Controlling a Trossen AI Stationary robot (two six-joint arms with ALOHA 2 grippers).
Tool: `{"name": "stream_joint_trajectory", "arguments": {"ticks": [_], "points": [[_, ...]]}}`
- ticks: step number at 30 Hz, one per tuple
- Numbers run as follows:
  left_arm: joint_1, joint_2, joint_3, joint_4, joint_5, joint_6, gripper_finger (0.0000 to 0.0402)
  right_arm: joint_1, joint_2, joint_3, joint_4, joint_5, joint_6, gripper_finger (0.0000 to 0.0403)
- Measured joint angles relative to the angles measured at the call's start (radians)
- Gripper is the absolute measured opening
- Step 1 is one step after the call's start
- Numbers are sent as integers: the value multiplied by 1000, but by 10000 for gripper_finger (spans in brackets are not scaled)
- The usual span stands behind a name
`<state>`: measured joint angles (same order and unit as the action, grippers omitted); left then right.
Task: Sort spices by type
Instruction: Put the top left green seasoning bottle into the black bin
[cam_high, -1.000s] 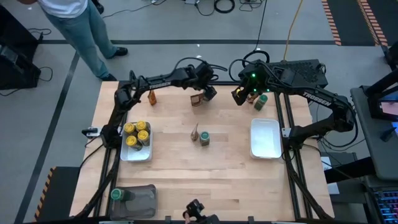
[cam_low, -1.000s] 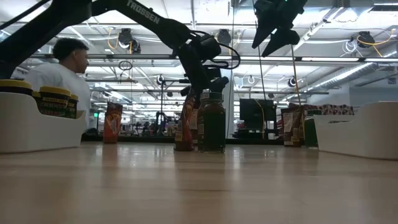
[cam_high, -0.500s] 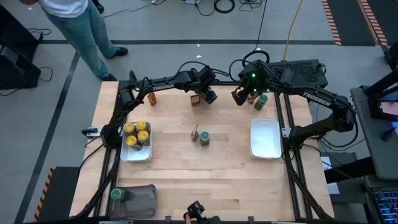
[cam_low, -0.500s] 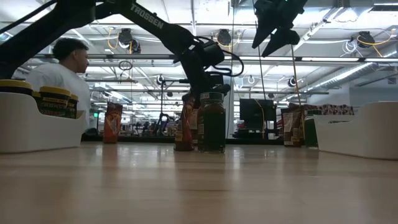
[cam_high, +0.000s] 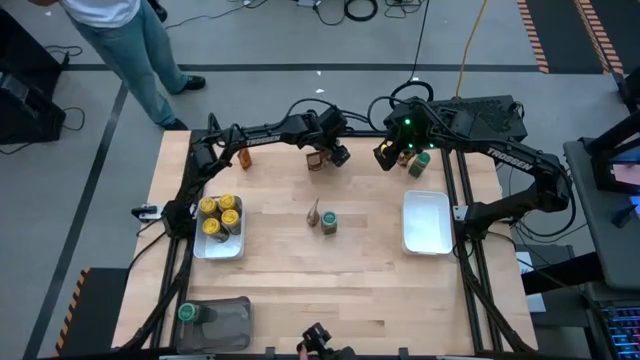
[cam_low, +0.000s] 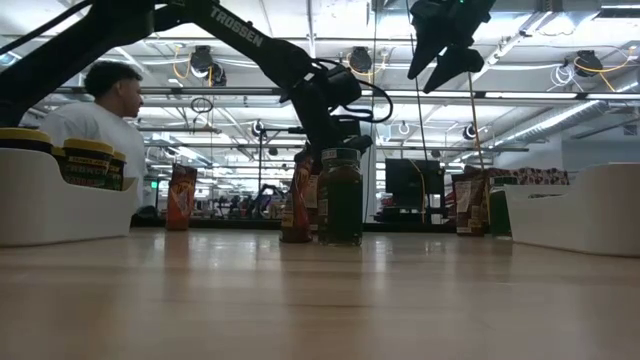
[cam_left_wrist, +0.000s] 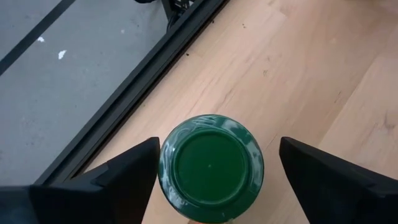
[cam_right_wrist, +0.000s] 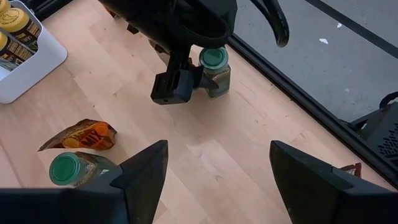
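Green-lidded jar (cam_left_wrist: 210, 167) stands upright near the bench's far edge, between the spread fingers (cam_left_wrist: 106, 183) of the left tool (cam_high: 332, 153). In the left wrist view there is a little space on the right side of the lid only, so the tool is released around the jar, not clenched on it. The right wrist view shows the same jar beside that tool's fingers.

Hanging above the far right part of the bench (cam_high: 370, 270), the right tool (cam_high: 384, 155) has its fingers wide apart and nothing between them. Just beside it, by the far edge, stands another green jar (cam_high: 420, 162).

Mid-bench, a third green jar (cam_high: 328, 220) stands with a brown-orange packet (cam_high: 314, 212) touching or just beside it. Another packet (cam_high: 245, 155) is upright near the far left.

At the left, a white tray (cam_high: 220, 246) holds four yellow-lidded jars (cam_high: 219, 214). The white tray at the right (cam_high: 426, 221) has nothing in it. At the near left corner, a grey tray (cam_high: 229, 318) holds one green jar (cam_high: 187, 313).

A person (cam_high: 130, 40) stands on the floor beyond the far left corner.
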<state>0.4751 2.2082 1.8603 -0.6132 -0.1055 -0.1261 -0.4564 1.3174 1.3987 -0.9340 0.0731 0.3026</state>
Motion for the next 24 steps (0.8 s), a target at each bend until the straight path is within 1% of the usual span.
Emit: {"name": "stream_joint_trajectory", "arguments": {"ticks": [15,24], "points": [[0,0,0,1,0,0,215,0,0,0,0,0,0,265],[0,-2,1,-1,0,28,212,0,0,0,-19,0,-1,265]]}}
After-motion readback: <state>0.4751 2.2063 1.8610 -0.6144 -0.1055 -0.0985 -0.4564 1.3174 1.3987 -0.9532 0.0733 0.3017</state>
